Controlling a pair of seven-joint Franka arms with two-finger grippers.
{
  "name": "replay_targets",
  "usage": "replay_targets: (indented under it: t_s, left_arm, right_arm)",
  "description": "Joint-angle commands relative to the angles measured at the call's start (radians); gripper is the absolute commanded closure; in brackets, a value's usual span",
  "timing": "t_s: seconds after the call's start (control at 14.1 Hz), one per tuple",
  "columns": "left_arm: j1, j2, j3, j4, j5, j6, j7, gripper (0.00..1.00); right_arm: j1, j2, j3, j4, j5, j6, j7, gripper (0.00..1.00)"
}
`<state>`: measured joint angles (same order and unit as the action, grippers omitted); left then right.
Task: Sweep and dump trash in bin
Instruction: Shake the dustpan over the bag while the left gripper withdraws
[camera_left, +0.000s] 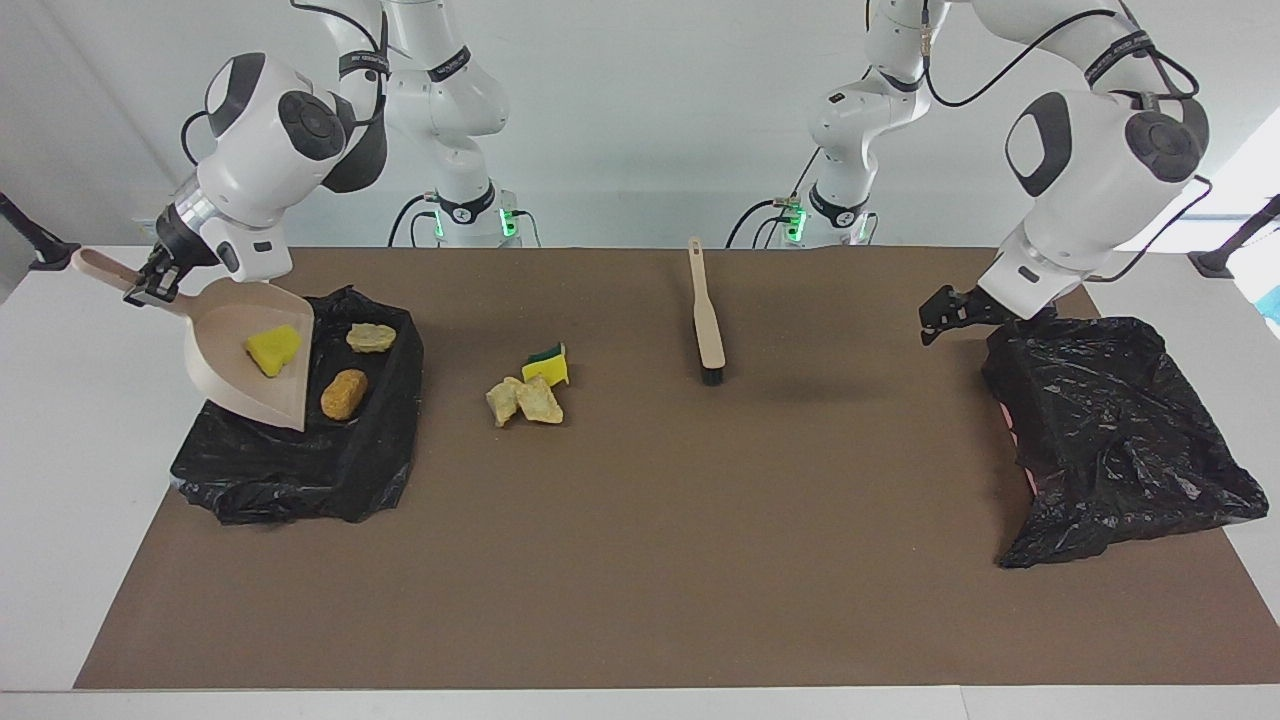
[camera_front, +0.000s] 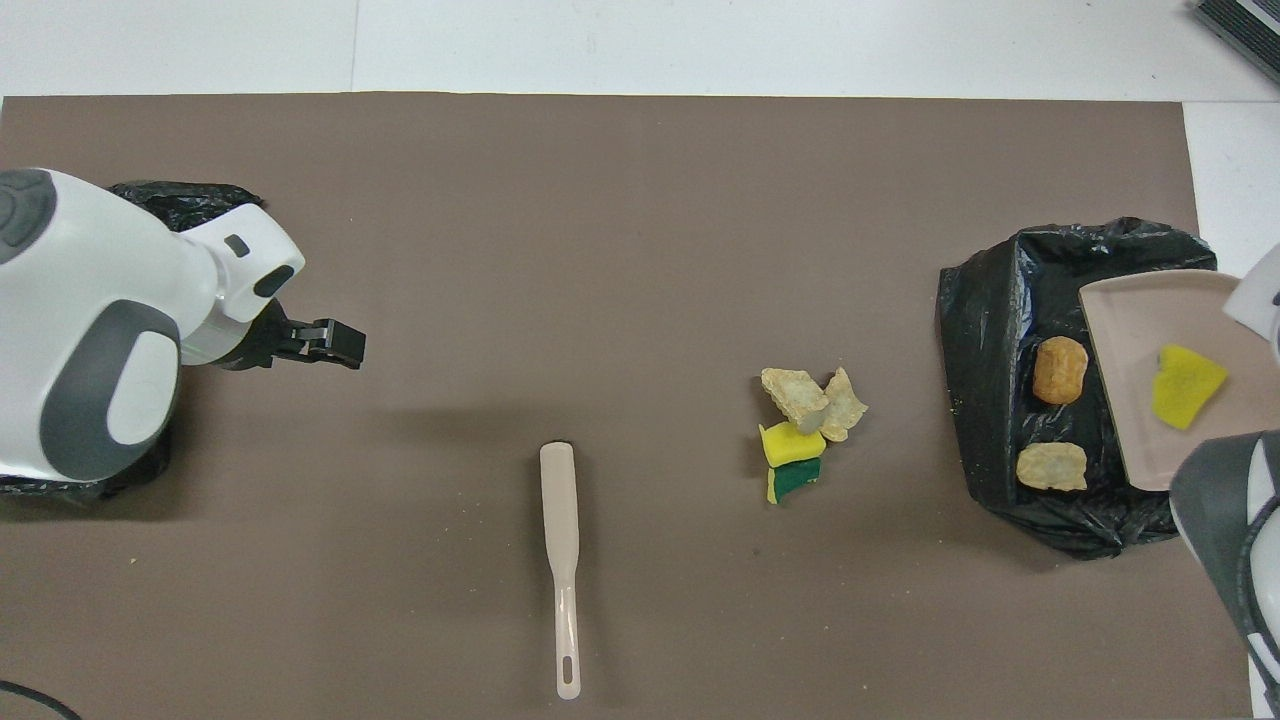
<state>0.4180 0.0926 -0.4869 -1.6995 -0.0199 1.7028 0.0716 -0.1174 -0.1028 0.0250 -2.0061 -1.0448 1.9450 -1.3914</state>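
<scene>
My right gripper (camera_left: 150, 288) is shut on the handle of the beige dustpan (camera_left: 240, 365), which tilts down over the black-bagged bin (camera_left: 300, 470) at the right arm's end of the table. A yellow sponge piece (camera_left: 275, 350) still lies in the pan. An orange-brown lump (camera_left: 343, 393) and a beige chunk (camera_left: 371, 337) of trash lie in the bin (camera_front: 1000, 330). More trash (camera_left: 527, 393), beige chunks and a green-backed sponge, sits in a small pile (camera_front: 805, 420) on the mat. My left gripper (camera_left: 932, 320) hangs open and empty over the mat.
The beige brush (camera_left: 707, 315) with black bristles lies on the mat, its handle pointing toward the robots (camera_front: 562, 560). A second crumpled black bag (camera_left: 1110, 430) sits at the left arm's end of the table, beside my left gripper (camera_front: 345, 343). A brown mat (camera_left: 640, 560) covers the table.
</scene>
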Motion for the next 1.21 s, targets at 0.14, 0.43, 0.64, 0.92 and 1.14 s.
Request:
replay_targets:
  t_s: [0.14,0.43,0.64,0.92,1.14]
  left_arm:
    - [0.001,0.021,-0.013,0.037,0.028,-0.035,-0.003,0.0]
    - [0.005,0.019,-0.013,0.043,0.02,-0.048,-0.006,0.0]
    - [-0.033,0.012,0.026,0.055,0.029,-0.049,-0.013,0.0]
    - [-0.27,-0.005,0.262,0.075,0.023,-0.049,-0.018,0.0]
    - [-0.372,-0.042,0.359,0.075,0.02,-0.048,-0.021,0.0]
  right_arm:
    - [0.048,-0.028,0.001,0.001,-0.049,-0.027,-0.031,1.0]
    - [0.058,-0.035,-0.005,-0.011,-0.081,-0.031,-0.028,1.0]
    - [0.145,-0.025,0.016,0.033,-0.127,-0.165,-0.021,1.0]
    - [0.154,-0.032,0.018,0.029,-0.161,-0.198,0.001,1.0]
    - [0.105,-0.063,0.013,-0.043,-0.162,-0.149,0.108,1.0]
